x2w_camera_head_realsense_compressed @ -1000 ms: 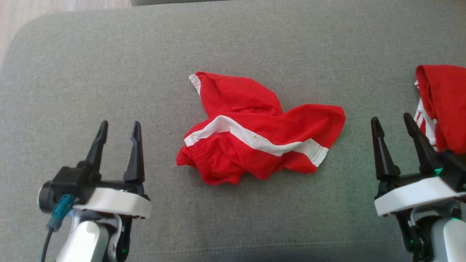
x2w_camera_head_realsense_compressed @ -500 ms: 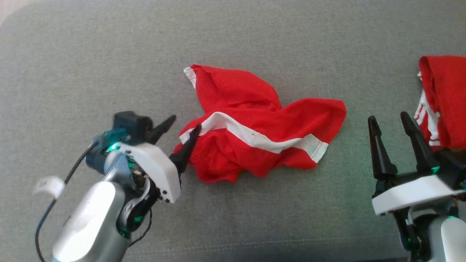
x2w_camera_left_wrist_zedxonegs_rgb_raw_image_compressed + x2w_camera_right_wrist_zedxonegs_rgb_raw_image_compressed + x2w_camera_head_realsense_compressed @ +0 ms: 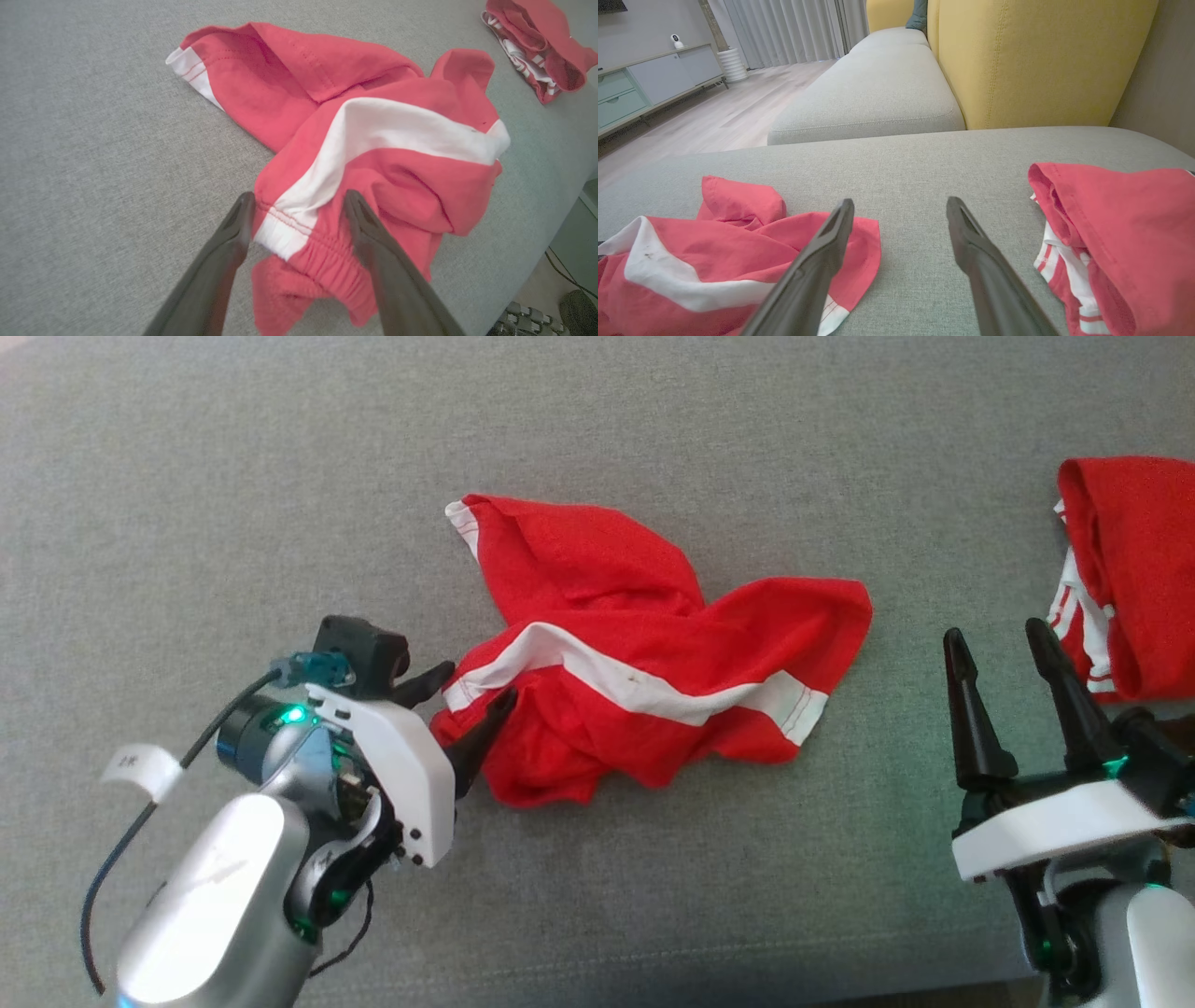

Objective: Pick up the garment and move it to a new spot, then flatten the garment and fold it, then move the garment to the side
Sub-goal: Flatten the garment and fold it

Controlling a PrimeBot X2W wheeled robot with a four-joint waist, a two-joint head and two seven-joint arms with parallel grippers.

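Head view cuts a second red garment (image 3: 1130, 569) off at its right edge. Crumpled red shorts (image 3: 644, 644) lie mid-cushion, their folds hiding the underside. The left gripper (image 3: 478, 681) gapes astride their waistband (image 3: 322, 261); the right gripper (image 3: 994, 635) gapes empty, well apart. Grey sofa cushion (image 3: 280, 476); yellow backrest (image 3: 1041, 60) and wood floor (image 3: 714, 116) beyond.

Soft, even daylight. Faint shadow under the shorts (image 3: 644, 653) beside the left claw (image 3: 478, 681). Wrist views bend at their edges; the near fingers (image 3: 219, 261) look blurred.
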